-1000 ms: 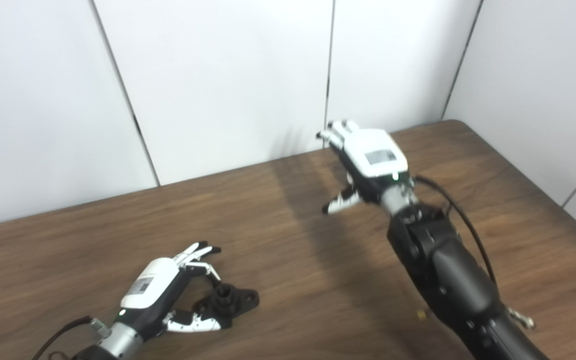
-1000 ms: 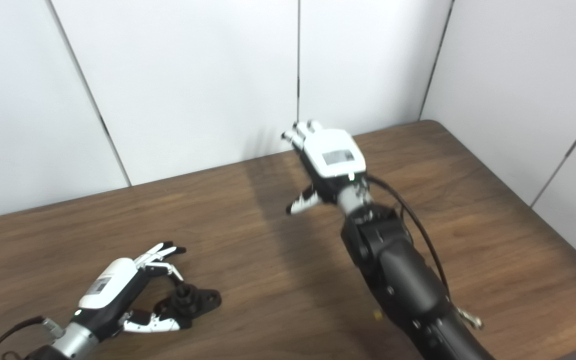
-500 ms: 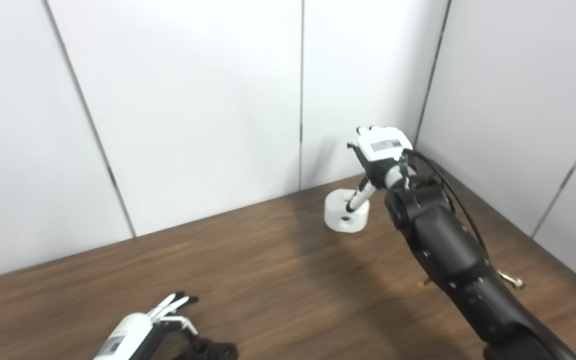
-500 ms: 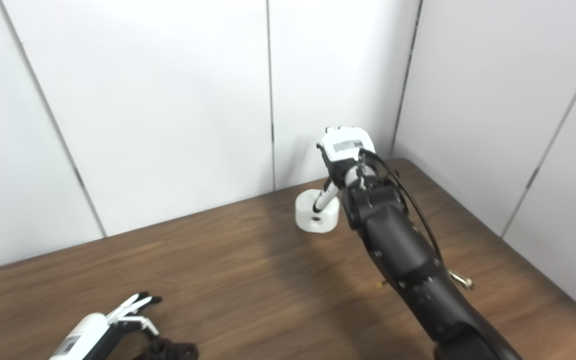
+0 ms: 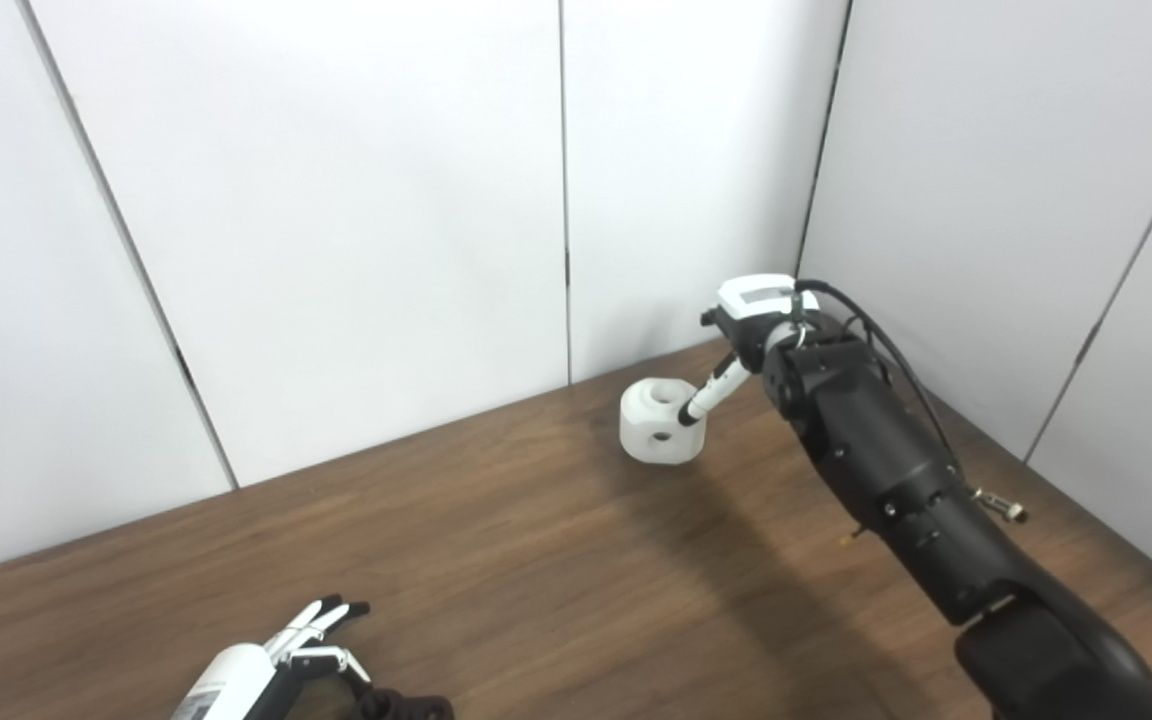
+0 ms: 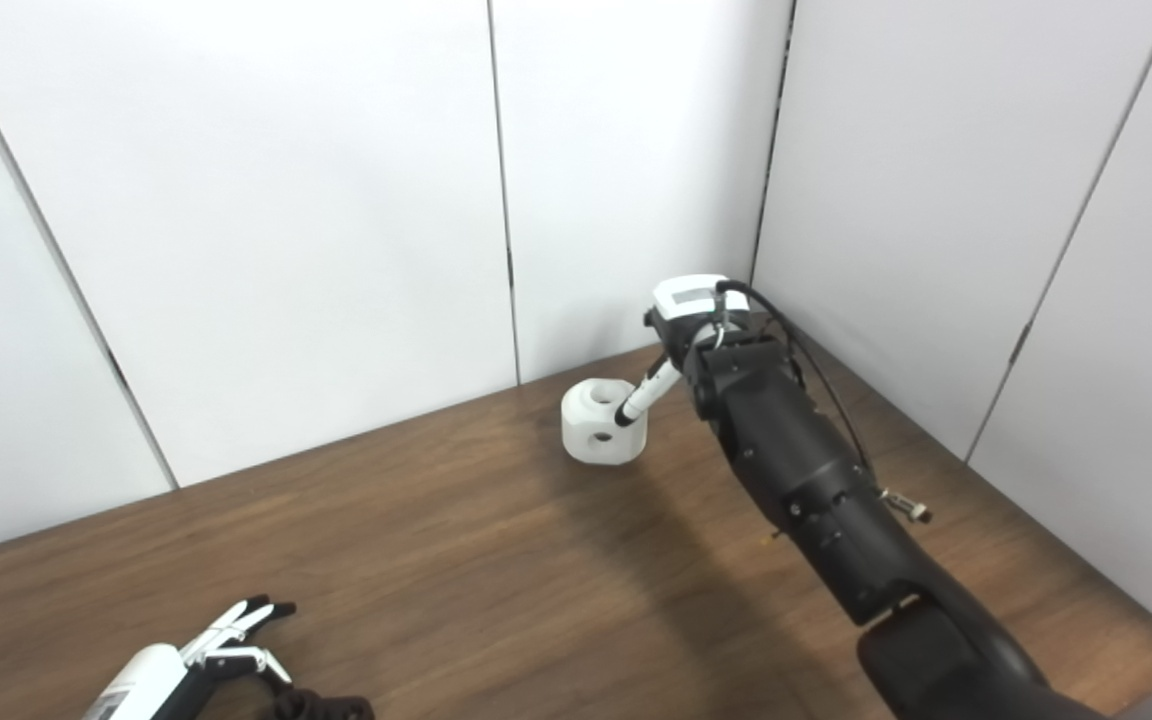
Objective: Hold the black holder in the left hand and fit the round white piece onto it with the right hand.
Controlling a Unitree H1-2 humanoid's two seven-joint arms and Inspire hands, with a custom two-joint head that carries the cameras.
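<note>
At the bottom left edge the left hand [image 5: 256, 678] is lying low over the table [image 5: 496, 560], its fingers [image 5: 321, 615] stretched forward and apart, and the holder [image 5: 406, 706] is sitting just beside them, mostly cut off by the frame; whether the hand is gripping it cannot be told. Toward the far right corner of the table, near the wall [image 5: 336, 200], the white piece [image 6: 603, 421] is showing a hole in its top and another in its side, and whether it is resting on the table or hanging just above it cannot be told. The right hand [image 6: 681, 320] is reaching down from above and to the right, one finger [image 6: 641, 397] touching the piece's near top rim, while its other fingers are hidden, so its grasp cannot be told.
</note>
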